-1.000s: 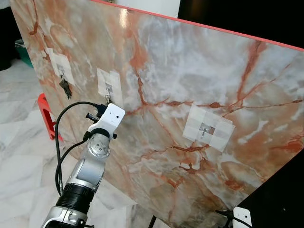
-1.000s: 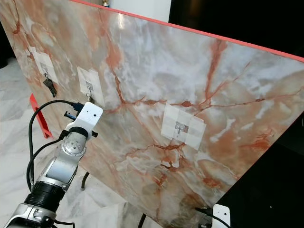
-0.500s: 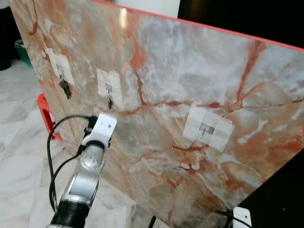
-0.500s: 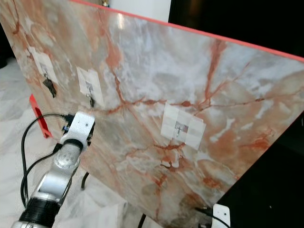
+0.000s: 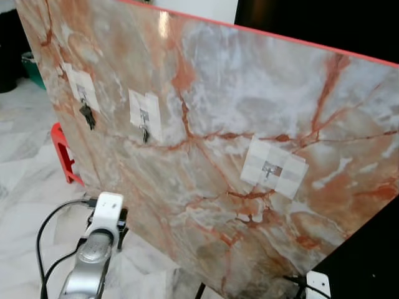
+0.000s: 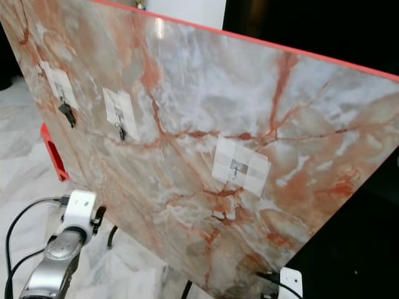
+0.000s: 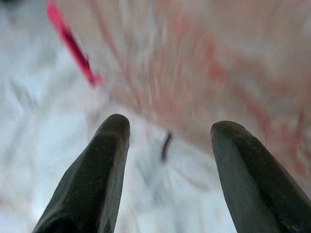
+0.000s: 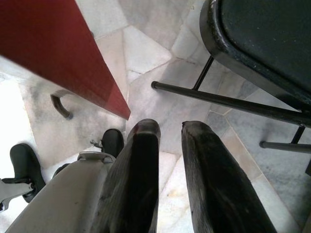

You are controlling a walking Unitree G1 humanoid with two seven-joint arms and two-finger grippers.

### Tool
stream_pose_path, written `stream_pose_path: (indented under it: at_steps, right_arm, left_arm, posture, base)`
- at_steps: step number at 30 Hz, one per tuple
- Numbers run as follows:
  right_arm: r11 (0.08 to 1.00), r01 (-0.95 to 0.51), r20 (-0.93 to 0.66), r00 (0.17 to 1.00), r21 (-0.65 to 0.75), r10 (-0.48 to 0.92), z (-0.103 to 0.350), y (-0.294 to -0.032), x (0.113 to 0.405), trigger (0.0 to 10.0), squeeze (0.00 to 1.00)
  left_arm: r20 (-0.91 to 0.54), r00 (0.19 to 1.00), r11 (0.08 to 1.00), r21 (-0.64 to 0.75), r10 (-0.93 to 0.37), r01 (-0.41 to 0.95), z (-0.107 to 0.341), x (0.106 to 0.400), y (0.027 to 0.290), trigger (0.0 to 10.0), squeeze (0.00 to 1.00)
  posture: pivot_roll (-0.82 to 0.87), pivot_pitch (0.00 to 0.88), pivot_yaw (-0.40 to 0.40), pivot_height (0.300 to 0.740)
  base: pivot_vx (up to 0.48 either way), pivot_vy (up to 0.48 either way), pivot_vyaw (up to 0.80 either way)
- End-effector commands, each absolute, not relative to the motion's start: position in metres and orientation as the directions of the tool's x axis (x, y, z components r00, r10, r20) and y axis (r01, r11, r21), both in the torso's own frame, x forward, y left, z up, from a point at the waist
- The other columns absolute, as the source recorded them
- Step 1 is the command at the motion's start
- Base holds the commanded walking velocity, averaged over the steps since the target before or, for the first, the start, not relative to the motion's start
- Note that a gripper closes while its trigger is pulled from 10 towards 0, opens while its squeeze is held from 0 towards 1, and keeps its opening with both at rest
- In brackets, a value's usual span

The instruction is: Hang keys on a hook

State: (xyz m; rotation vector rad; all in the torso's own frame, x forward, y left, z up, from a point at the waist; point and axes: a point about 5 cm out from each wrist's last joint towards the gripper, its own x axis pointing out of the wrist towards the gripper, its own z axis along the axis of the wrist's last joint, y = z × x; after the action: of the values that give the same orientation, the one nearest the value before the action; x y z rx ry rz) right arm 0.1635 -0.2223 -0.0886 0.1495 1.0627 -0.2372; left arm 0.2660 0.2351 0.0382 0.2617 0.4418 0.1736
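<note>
A tilted marble board [image 5: 224,112] carries three metal hooks on white pads. A dark bunch of keys [image 5: 87,116] hangs from the left hook. A small key [image 5: 144,132] hangs from the middle hook [image 5: 143,115]. The right hook [image 5: 270,168] is bare. My left arm's wrist [image 5: 105,212] sits low at the board's bottom left, well below the middle hook. In the blurred left wrist view, the left gripper [image 7: 167,128] is open with nothing between its fingers. The right gripper [image 8: 170,127] hangs over the floor, fingers close together and holding nothing.
A red stool [image 5: 62,152] stands on the marble floor [image 5: 25,187] behind the board's left end, with a green bin [image 5: 30,65] farther back. Black chair legs [image 8: 228,99] and a dark red panel [image 8: 53,43] are near the right gripper.
My left arm has dropped from just under the middle hook to low beside the board's bottom left. The small key stays on the middle hook.
</note>
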Motion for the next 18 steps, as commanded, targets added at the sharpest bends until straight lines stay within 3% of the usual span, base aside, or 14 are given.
stream_pose_path:
  at_steps: [1,4,9,14,16,18]
  right_arm:
    - [0.965,0.262,-0.859,0.495,0.006,-0.129,-0.084,-0.224,0.174,10.0,0.0]
    - [0.965,0.262,-0.86,0.493,0.005,-0.13,-0.084,-0.223,0.173,10.0,0.0]
    - [0.964,0.264,-0.862,0.489,-0.001,-0.135,-0.085,-0.222,0.172,10.0,0.0]
    - [0.96,0.281,-0.862,0.485,-0.005,-0.146,-0.085,-0.222,0.171,10.0,0.0]
    - [0.953,0.302,-0.864,0.48,-0.003,-0.154,-0.087,-0.221,0.169,10.0,0.0]
    - [0.952,0.306,-0.865,0.477,0.0,-0.153,-0.087,-0.219,0.168,10.0,0.0]
  left_arm:
    - [-0.47,0.847,0.957,0.258,0.247,-0.136,0.018,0.255,0.239,10.0,0.0]
    - [-0.552,0.789,0.952,0.277,0.268,-0.13,-0.006,0.242,0.247,10.0,0.0]
    - [-0.702,0.671,0.945,0.328,0.241,0.004,-0.045,0.215,0.246,10.0,0.0]
    - [-0.785,0.578,0.951,0.306,0.224,0.047,-0.067,0.19,0.24,10.0,0.0]
    - [-0.835,0.506,0.958,0.282,0.215,0.058,-0.08,0.169,0.236,10.0,0.0]
    - [-0.844,0.493,0.958,0.278,0.211,0.066,-0.083,0.164,0.235,10.0,0.0]
  posture:
    - [0.11,0.0,-0.09,0.74]
    - [0.09,0.0,-0.085,0.74]
    - [0.06,0.0,-0.067,0.74]
    - [0.06,0.0,-0.055,0.74]
    - [0.05,0.0,-0.032,0.74]
    - [0.04,0.0,-0.021,0.74]
  base:
    - [0.0,0.0,0.0]
    - [0.0,0.0,0.0]
    - [0.0,0.0,0.0]
    - [0.0,0.0,0.0]
    - [0.0,0.0,0.0]
    - [0.0,0.0,0.0]
